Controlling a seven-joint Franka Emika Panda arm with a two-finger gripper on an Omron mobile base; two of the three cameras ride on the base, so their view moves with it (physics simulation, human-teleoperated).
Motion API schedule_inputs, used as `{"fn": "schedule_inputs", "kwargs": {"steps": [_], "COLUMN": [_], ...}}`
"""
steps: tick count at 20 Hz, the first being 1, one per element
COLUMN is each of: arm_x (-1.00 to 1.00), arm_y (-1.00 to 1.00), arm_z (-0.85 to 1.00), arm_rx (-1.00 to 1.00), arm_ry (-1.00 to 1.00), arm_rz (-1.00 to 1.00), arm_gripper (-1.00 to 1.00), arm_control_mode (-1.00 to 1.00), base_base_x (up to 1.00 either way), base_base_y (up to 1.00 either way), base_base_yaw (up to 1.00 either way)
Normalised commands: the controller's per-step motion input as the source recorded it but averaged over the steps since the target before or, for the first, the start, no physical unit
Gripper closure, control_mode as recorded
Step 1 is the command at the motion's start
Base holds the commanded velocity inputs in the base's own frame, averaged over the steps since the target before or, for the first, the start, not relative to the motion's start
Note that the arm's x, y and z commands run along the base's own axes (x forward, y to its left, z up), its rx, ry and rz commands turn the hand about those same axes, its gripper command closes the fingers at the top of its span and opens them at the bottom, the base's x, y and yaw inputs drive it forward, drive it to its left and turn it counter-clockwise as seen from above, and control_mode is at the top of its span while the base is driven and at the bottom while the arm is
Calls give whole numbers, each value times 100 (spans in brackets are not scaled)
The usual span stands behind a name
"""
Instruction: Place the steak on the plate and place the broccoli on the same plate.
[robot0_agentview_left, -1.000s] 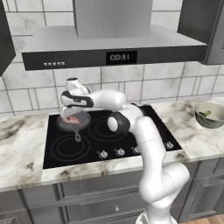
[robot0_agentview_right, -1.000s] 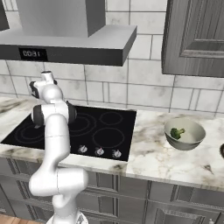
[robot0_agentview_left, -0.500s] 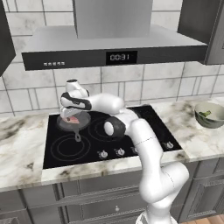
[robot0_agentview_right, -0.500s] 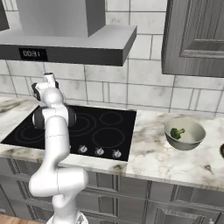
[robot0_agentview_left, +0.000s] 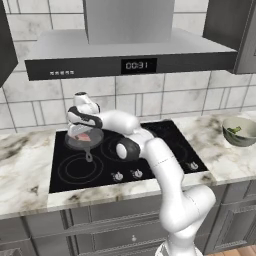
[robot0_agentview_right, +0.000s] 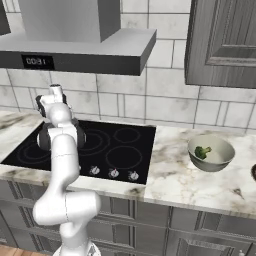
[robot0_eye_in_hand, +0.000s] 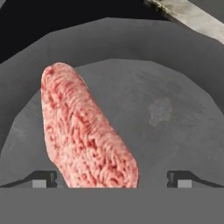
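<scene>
I have the jaws (robot0_eye_in_hand: 111, 178) spread wide, holding nothing, poised low over the pan (robot0_eye_in_hand: 175, 109) on the hob. The steak (robot0_eye_in_hand: 85, 131) lies in the pan, in the left half of the hand view, its lower end running down between my two fingertips (robot0_eye_in_hand: 43, 178) but closer to the left one. Its long axis slants from the upper left of that frame to the lower middle, so it lies neither square to the gap nor along it. I judge the grasp calls for a small shift toward the left of that view and some roll of the wrist, so the jaws close across the narrow width.

From the left base view, the steak (robot0_agentview_left: 82, 135) sits in the pan (robot0_agentview_left: 84, 141) at the left middle of the frame. The broccoli (robot0_agentview_right: 202, 151) rests in the bowl (robot0_agentview_right: 211, 153) on the counter (robot0_agentview_right: 190, 180), at the right of the right base view, well apart.
</scene>
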Motion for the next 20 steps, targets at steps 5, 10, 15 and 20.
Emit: {"fn": "schedule_inputs", "kwargs": {"steps": [5,10,15,20], "arm_x": [2,0,0,0], "arm_y": [1,0,4,1], "arm_z": [-17,-20,-17,-4], "arm_rx": [0,0,0,0], "arm_ry": [0,0,2,1], "arm_rz": [0,1,0,0], "arm_gripper": [-100,-100,100,100], "arm_control_mode": [-100,-100,-100,-100], "base_base_x": [0,0,0,0], "base_base_y": [0,0,0,0], "base_base_yaw": [0,0,0,0]}}
